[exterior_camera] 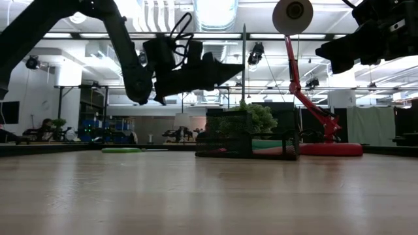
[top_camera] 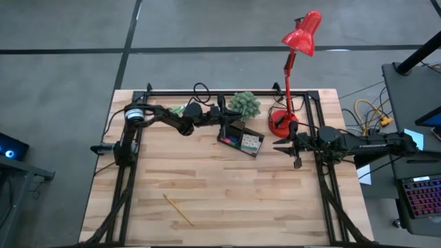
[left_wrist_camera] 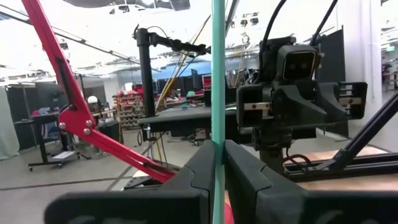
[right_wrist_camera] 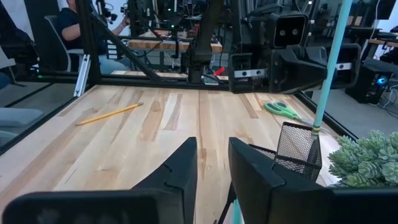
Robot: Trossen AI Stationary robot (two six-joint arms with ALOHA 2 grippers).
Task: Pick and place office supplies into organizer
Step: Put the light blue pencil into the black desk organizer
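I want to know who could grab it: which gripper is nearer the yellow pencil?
Neither is close; the right gripper looks slightly nearer, beside the lamp. The left gripper hangs over the organizer, far from the yellow pencil.

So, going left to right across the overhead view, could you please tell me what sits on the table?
Yellow pencil → green-handled scissors → left claw holding the teal pen → black organizer → red lamp base → right claw.

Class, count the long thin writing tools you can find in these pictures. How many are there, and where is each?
2. A teal pen stands upright, clamped in the left claw above the organizer. A yellow pencil lies loose on the table's near side. Others may be hidden inside the organizer.
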